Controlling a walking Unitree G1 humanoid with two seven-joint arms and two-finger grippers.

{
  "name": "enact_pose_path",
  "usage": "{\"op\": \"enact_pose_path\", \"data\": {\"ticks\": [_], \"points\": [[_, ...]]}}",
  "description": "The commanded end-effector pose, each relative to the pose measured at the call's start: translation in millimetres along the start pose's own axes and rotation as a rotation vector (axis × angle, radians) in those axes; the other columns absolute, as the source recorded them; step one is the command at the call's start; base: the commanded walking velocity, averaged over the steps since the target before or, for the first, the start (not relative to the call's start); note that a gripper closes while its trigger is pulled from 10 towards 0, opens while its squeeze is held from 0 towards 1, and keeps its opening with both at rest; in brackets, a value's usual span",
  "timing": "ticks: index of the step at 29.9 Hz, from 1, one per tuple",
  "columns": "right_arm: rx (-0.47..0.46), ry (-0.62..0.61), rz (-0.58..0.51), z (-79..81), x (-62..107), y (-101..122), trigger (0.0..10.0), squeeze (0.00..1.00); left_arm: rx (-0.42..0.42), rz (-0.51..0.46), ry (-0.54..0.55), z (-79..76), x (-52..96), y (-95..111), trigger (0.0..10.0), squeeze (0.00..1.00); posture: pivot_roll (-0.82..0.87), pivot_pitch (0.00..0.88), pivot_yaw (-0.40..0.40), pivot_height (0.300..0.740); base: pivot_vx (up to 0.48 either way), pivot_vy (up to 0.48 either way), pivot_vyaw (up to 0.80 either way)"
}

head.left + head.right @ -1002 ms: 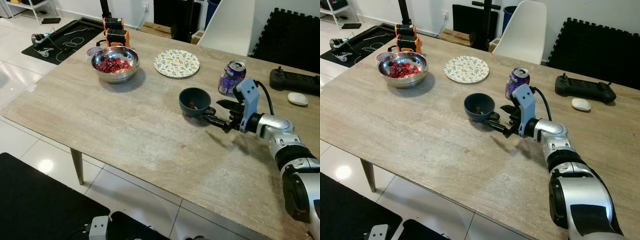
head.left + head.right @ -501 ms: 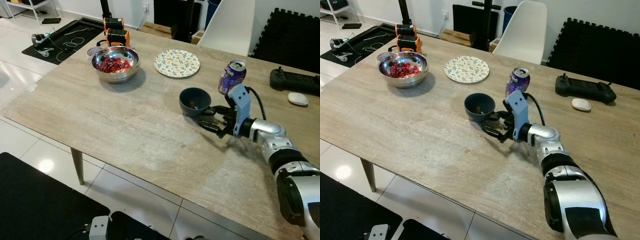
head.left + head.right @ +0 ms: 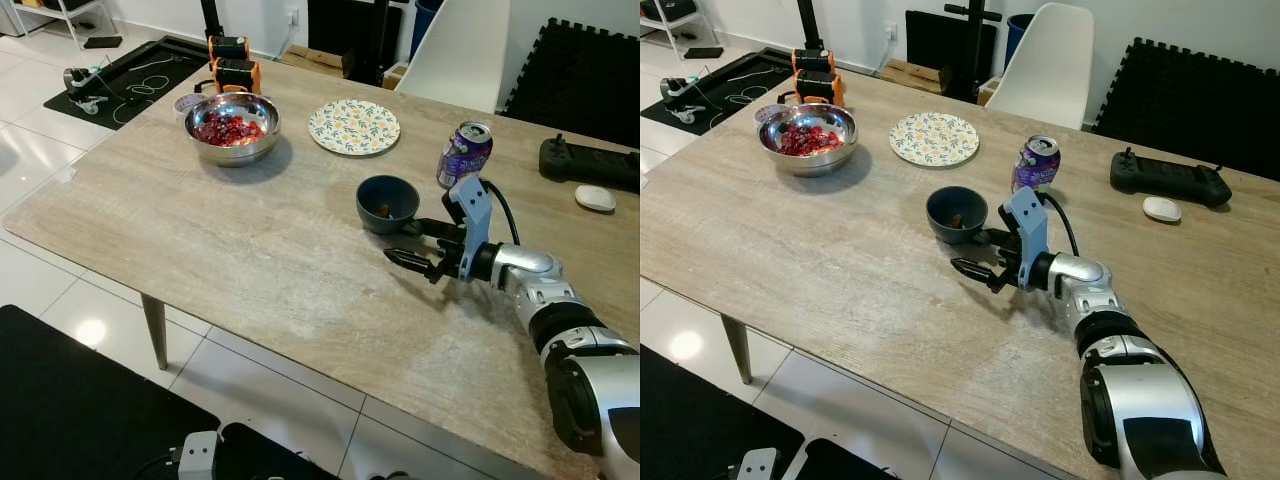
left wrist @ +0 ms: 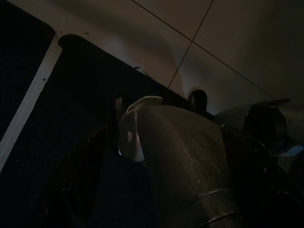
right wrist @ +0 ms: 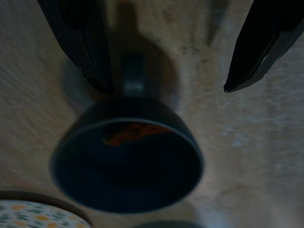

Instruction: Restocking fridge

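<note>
A small dark blue bowl (image 3: 388, 200) with a short handle stands mid-table, something orange-brown lying inside it (image 5: 128, 133). My right gripper (image 3: 403, 241) hovers low over the table just in front of the bowl, open, nothing between its fingers (image 5: 80, 42). In the right wrist view the bowl's handle (image 5: 133, 78) points back toward the gripper (image 5: 164, 88), near one finger. A purple soda can (image 3: 463, 152) stands upright behind the bowl, to its right. My left arm hangs idle over a dim tiled floor (image 4: 228, 42).
On the wooden table (image 3: 200, 230) sit a steel bowl of red pieces (image 3: 231, 122) at the far left, a patterned plate (image 3: 353, 126), a black controller (image 3: 590, 165) and a white mouse (image 3: 595, 197) at the right. A white chair (image 3: 1050, 60) stands behind.
My right gripper has slid left and toward the table's near side, from the bowl's right side to just in front of the bowl. The bowl and can stay put.
</note>
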State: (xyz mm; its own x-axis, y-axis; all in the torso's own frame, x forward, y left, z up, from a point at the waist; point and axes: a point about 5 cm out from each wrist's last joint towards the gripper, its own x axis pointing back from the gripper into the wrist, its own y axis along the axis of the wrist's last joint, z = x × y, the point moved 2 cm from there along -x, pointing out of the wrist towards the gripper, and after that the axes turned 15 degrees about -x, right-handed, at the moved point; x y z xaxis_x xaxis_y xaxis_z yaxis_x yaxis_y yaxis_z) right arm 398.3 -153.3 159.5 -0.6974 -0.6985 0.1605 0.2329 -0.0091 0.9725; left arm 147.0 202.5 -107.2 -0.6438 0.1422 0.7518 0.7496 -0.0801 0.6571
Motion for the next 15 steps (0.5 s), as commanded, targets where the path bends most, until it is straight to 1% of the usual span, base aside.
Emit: {"op": "enact_pose_path", "data": {"ticks": [1, 6, 10, 11, 13, 14, 15], "points": [[-0.034, -0.052, 0.022, -2.5, 0.9, -14, 10.0, 0.0, 0.014, 0.074, -0.027, -9.2, 4.6, -20, 10.0, 0.0, 0.07, 0.148, -0.065, 0.74, 0.0, 0.0, 0.0], [-0.087, -0.097, 0.005, 1.4, -4.6, -27, 10.0, 0.0, 0.01, 0.075, -0.029, -9.2, 4.5, -20, 10.0, 0.0, 0.08, 0.149, -0.059, 0.74, 0.0, 0.0, 0.0], [-0.106, -0.108, -0.014, 2.5, -6.2, -28, 10.0, 0.0, 0.009, 0.074, -0.029, -8.8, 4.4, -19, 10.0, 0.0, 0.08, 0.149, -0.058, 0.74, 0.0, 0.0, 0.0], [-0.118, -0.112, -0.031, 2.9, -7.1, -27, 9.7, 0.0, 0.008, 0.073, -0.029, -8.3, 4.3, -19, 10.0, 0.0, 0.08, 0.148, -0.057, 0.74, 0.0, 0.0, 0.0], [-0.129, -0.117, -0.048, 3.0, -7.8, -26, 9.7, 0.0, 0.007, 0.073, -0.028, -7.7, 4.2, -18, 10.0, 0.0, 0.08, 0.148, -0.057, 0.74, 0.0, 0.0, 0.0], [-0.145, -0.12, -0.076, 3.2, -8.9, -22, 7.0, 0.0, 0.005, 0.072, -0.027, -7.2, 4.1, -18, 10.0, 0.0, 0.07, 0.147, -0.058, 0.74, 0.0, 0.0, 0.0], [-0.148, -0.122, -0.087, 3.2, -9.3, -20, 7.2, 0.0, 0.005, 0.072, -0.027, -7.2, 4.0, -17, 10.0, 0.0, 0.07, 0.146, -0.058, 0.74, 0.0, 0.0, 0.0]]}}
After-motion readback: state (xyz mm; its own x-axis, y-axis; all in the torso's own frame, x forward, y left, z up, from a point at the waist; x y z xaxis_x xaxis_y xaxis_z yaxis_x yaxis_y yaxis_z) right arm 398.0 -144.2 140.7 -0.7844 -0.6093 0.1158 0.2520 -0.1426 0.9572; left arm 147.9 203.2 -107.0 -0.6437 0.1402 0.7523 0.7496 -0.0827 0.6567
